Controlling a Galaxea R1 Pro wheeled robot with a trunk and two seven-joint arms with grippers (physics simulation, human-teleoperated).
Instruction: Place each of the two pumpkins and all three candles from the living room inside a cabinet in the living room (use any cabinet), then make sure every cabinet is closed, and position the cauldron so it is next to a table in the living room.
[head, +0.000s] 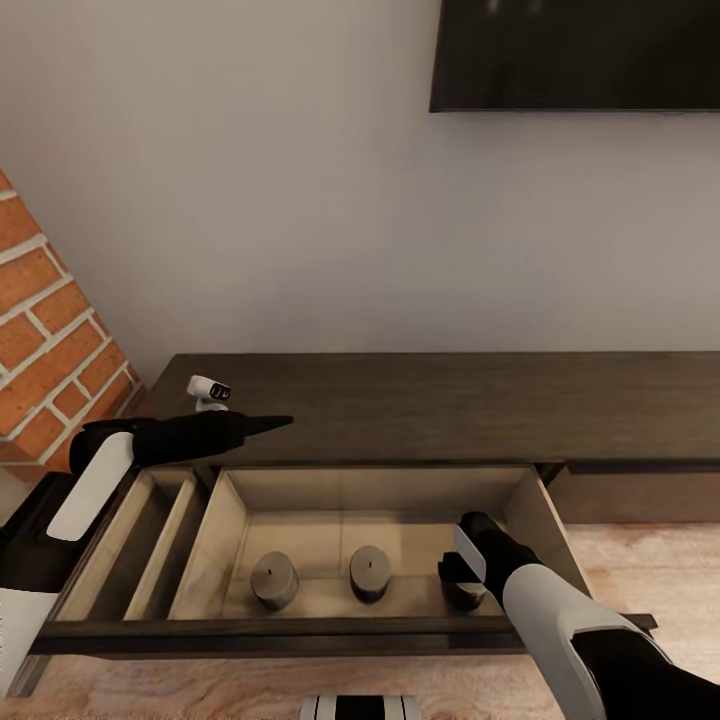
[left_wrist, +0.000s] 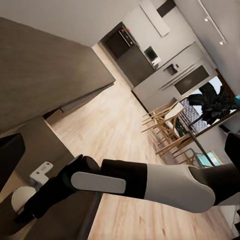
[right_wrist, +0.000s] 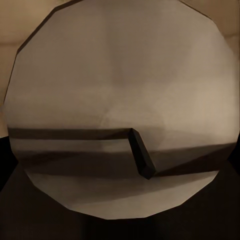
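You are on the candle step: the drawer (head: 330, 480) of the cabinet (head: 440, 400) stands pulled out at lower centre of the head view, with two candles (head: 274, 580) (head: 369, 572) standing on its floor, well apart from each other. Your right gripper (head: 462, 578) is down inside the drawer at lower right, over a third candle (right_wrist: 120, 100) whose top and wick crowd the right wrist view; whether the jaws are clamped on it or let go, I cannot tell. Your left gripper (head: 262, 425) hovers over the cabinet top at mid left, jaws wide open, carrying nothing. No pumpkin is in sight. Next, I judge, you confirm the release, lift the right arm straight up clear of the drawer wall, then go for the pumpkins.
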